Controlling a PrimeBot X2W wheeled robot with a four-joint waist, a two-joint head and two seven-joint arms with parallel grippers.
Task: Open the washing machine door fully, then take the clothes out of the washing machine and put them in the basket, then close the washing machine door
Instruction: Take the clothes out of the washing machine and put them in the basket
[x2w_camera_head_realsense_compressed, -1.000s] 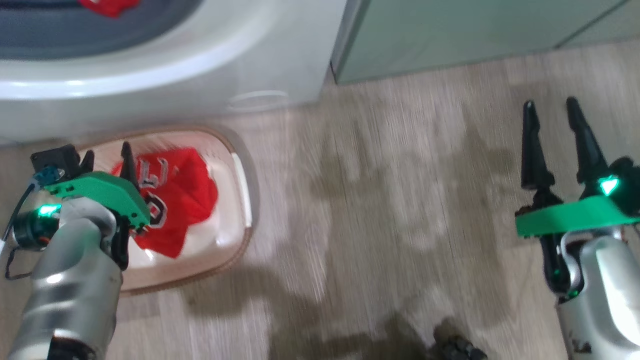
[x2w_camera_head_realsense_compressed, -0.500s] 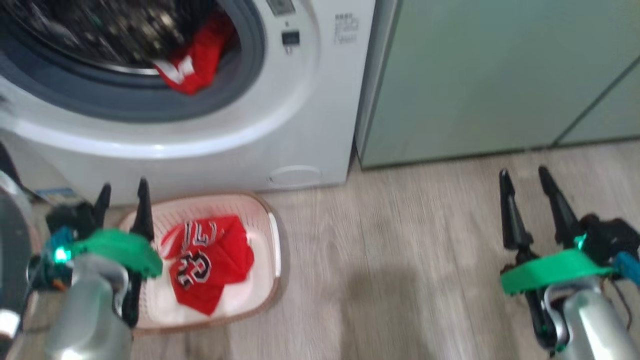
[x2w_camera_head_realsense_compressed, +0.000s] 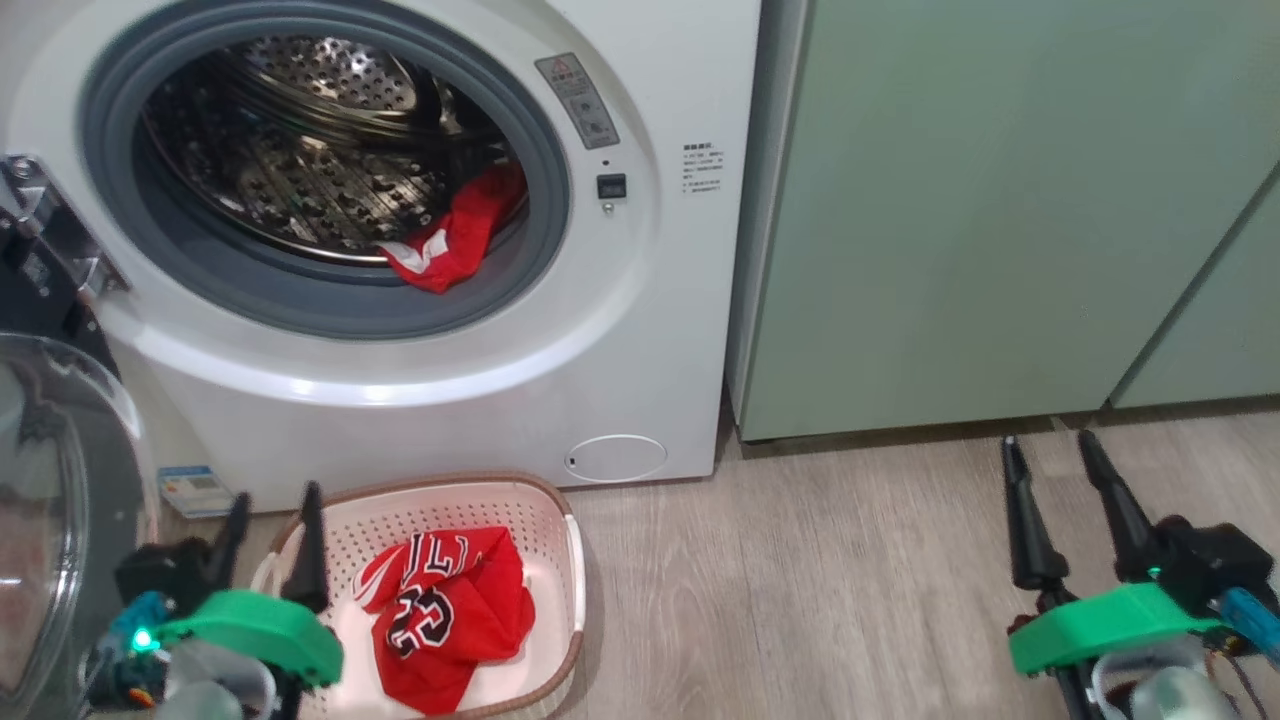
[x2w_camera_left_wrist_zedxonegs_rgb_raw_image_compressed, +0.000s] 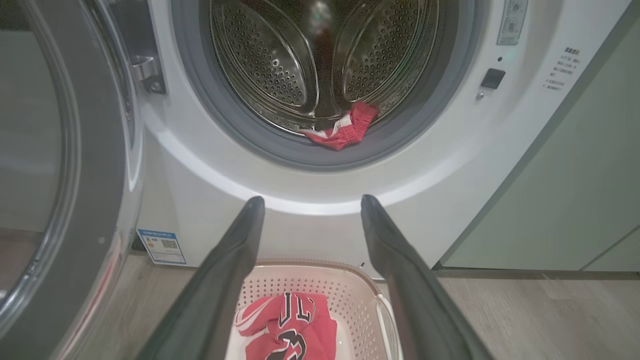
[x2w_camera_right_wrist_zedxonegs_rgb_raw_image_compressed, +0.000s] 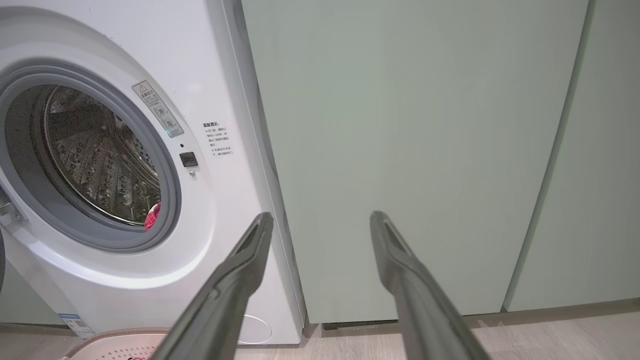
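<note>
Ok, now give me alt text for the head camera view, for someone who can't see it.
An open white washing machine with one red garment on its drum lip; another red jersey lies in the cream basket on the floor below. Both arms' jaws stand open at the bottom corners.

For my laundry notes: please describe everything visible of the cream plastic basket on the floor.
The small oval cream plastic basket has perforated walls, a brown woven-look rim and a white side handle. It stands upright on the wood-look floor before the white front-loading washing machine. A crumpled red jersey with black-and-white lettering lies inside.
</note>
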